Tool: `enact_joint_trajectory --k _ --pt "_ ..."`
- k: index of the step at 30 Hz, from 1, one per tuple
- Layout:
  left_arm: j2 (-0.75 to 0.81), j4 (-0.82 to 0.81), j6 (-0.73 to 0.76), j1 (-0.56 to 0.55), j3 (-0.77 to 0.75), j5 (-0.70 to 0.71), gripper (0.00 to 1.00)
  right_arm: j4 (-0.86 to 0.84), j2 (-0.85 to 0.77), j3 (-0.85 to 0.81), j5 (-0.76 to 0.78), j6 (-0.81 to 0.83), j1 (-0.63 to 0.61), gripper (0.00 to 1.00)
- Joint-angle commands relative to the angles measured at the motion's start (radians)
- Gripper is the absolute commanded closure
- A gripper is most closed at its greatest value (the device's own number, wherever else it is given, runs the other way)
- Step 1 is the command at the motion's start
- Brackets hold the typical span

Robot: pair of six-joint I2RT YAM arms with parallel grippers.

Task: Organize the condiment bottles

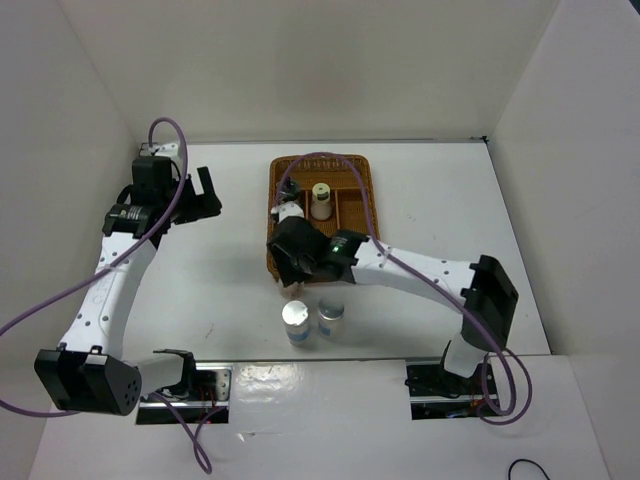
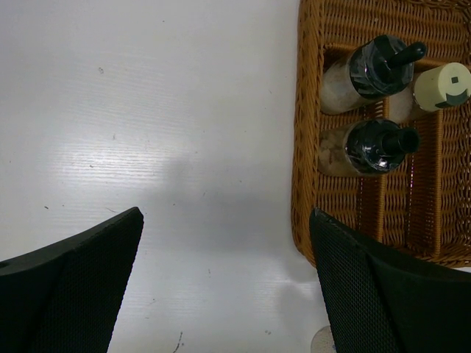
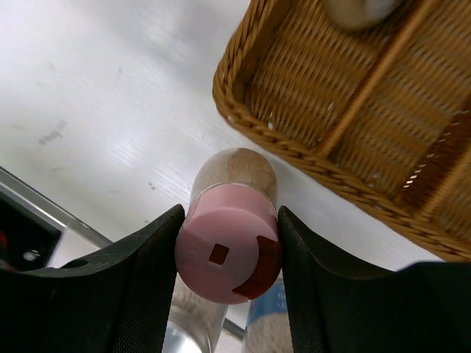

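Now R pincer point(image 3: 228, 257) is clenched on the pink-capped clear shaker jar point(image 3: 224, 220), axis upright, above white bench point(image 3: 110, 88) just outside near-left corner of brown wicker divided tray point(image 3: 294, 147); L pincer point(image 2: 227, 220) gapes wide, well apart.

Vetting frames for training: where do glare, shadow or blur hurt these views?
Top external: glare on the table at its near edge. Left wrist: sharp, with a soft shadow beside the wicker tray. Right wrist: pink-capped bottle crisp, the clear jar beneath it blurred.
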State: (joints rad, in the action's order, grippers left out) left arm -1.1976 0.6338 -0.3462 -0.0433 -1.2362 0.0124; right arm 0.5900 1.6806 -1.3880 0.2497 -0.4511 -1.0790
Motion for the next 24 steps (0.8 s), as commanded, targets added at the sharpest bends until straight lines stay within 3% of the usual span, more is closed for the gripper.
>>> enact_joint_trajectory --k 1,13,17,22,24 --pt "0.027 -0.028 -0.007 0.014 0.015 -0.032 0.01 0.047 -0.145 -0.089 0.068 0.006 0.046 0.52" --pt "0.089 -0.037 -0.045 0.023 0.147 -0.192 0.01 0.011 -0.248 -0.069 0.086 0.115 0.329 0.52" --pt "0.107 -0.037 -0.034 0.023 0.167 -0.255 0.01 -0.064 -0.197 -0.051 0.066 0.138 0.37 0.52" --pt "0.095 -0.037 0.009 0.014 0.178 -0.481 0.01 -0.096 -0.09 -0.072 0.054 0.184 0.392 0.52" --pt "0.105 -0.048 0.019 0.002 0.178 -0.5 0.01 -0.107 -0.029 -0.088 0.031 0.184 0.392 0.52"
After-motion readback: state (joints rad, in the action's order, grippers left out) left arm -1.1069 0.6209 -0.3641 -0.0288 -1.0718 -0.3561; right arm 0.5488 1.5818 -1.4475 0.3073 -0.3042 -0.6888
